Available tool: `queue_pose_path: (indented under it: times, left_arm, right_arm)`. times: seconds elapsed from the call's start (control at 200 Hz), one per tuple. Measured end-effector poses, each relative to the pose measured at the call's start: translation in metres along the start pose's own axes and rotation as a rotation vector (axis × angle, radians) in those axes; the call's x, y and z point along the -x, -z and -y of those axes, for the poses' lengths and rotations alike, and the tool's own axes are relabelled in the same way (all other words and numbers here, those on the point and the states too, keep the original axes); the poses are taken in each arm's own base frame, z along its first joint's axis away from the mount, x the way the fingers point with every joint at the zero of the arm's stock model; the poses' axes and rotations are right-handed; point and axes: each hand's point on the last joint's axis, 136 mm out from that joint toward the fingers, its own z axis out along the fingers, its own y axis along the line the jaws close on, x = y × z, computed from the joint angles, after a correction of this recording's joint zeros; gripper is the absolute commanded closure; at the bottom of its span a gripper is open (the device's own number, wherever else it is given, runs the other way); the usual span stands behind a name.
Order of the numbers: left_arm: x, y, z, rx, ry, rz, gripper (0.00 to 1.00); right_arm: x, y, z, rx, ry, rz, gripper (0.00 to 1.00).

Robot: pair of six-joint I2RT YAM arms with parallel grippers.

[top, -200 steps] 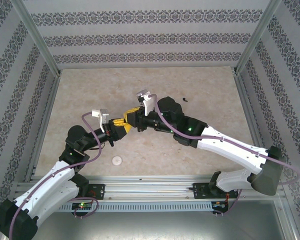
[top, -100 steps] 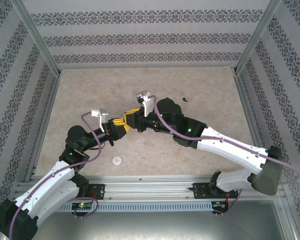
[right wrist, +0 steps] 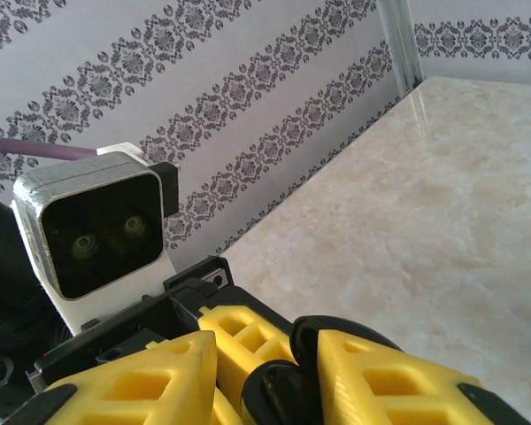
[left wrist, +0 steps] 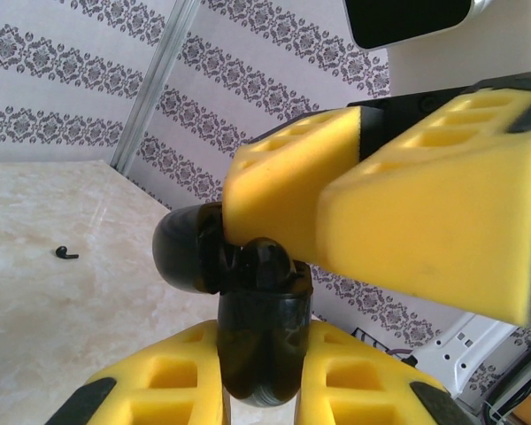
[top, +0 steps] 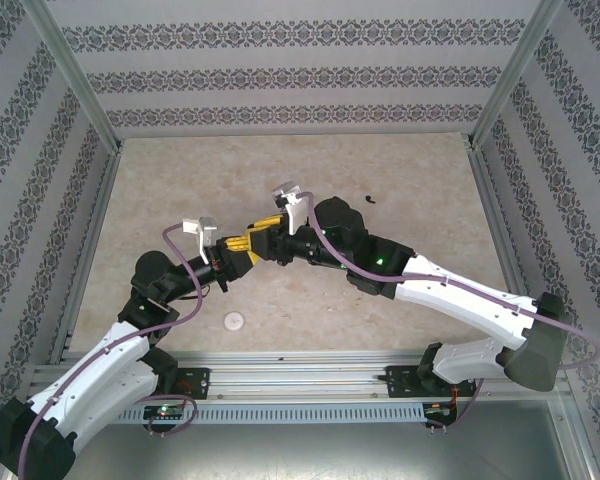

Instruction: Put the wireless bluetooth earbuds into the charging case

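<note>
Black charging case (left wrist: 257,350) clamped in left fingers (left wrist: 159,385) over centre of table (top: 180,190), edges well apart all round. Right fingers (left wrist: 407,221) opening around a black part (left wrist: 181,252) at its top. Black earbud (top: 368,198) lies apart on the table.

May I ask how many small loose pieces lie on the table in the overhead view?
2. A black earbud lies toward the back, right of centre; a white round piece lies near the front, left of centre. Others may be hidden.
</note>
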Motion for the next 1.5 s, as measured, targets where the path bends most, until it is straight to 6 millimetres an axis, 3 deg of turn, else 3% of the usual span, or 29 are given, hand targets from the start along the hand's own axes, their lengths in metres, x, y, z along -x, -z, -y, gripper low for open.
queue_pose_path:
  times: [0.075,0.255,0.445,0.53,0.629,0.824,1.054,1.194,1.499]
  left_arm:
    - [0.0,0.0,0.0,0.0,-0.001,0.0,1.0]
    - [0.0,0.0,0.0,-0.001,-0.002,0.001,1.0]
    - [0.0,0.0,0.001,-0.007,-0.008,0.002,1.0]
    - [-0.001,-0.002,0.0,-0.013,-0.01,-0.002,1.0]
    - [-0.003,-0.003,0.001,-0.025,-0.016,-0.011,1.0]
    - [-0.003,-0.003,0.002,-0.03,-0.039,-0.012,1.0]
    - [-0.007,-0.002,0.002,-0.031,-0.066,-0.021,1.0]
    - [-0.017,-0.001,-0.004,-0.017,-0.068,-0.041,1.0]
    - [-0.042,-0.011,-0.028,0.025,-0.025,-0.115,1.0]
  right_arm:
    - [0.002,0.001,-0.002,0.0,0.001,-0.004,0.54]
    - [0.012,0.013,-0.008,-0.003,0.006,0.004,0.52]
    - [0.041,0.037,-0.016,-0.031,0.037,0.056,0.55]
    - [0.051,0.047,-0.008,-0.079,0.044,0.06,0.55]
    - [0.058,0.059,0.019,-0.175,0.02,0.052,0.55]
    - [0.044,0.082,0.103,-0.421,-0.094,-0.031,0.56]
    - [-0.005,0.099,0.19,-0.63,-0.247,-0.176,0.56]
    - [-0.03,0.103,0.219,-0.691,-0.321,-0.255,0.54]
    - [-0.054,0.106,0.271,-0.76,-0.412,-0.357,0.54]
